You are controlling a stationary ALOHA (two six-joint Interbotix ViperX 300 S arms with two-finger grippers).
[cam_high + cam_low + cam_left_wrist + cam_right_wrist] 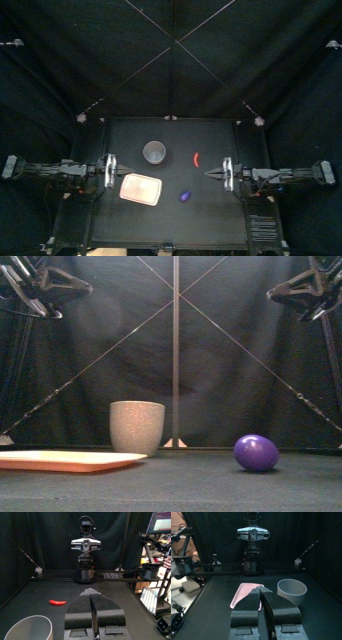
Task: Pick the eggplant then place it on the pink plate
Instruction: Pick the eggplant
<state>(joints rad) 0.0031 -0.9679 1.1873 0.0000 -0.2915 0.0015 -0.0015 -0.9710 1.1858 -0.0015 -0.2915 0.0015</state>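
The purple eggplant (186, 196) (255, 452), round and glossy, lies on the black table right of the pink plate (140, 188) (67, 460) (244, 594). My left gripper (110, 172) (91, 592) hovers at the table's left side, raised, with its jaws pressed together and nothing in them. The right gripper (215, 173) (262, 591) hangs at the right side in the same way, shut and empty. Both are well above and apart from the eggplant, which neither wrist view shows.
A tall grey speckled cup (156, 151) (136, 426) (292, 589) (30, 628) stands behind the plate. A small red chili toy (197, 159) (58, 602) lies to the cup's right, behind the eggplant.
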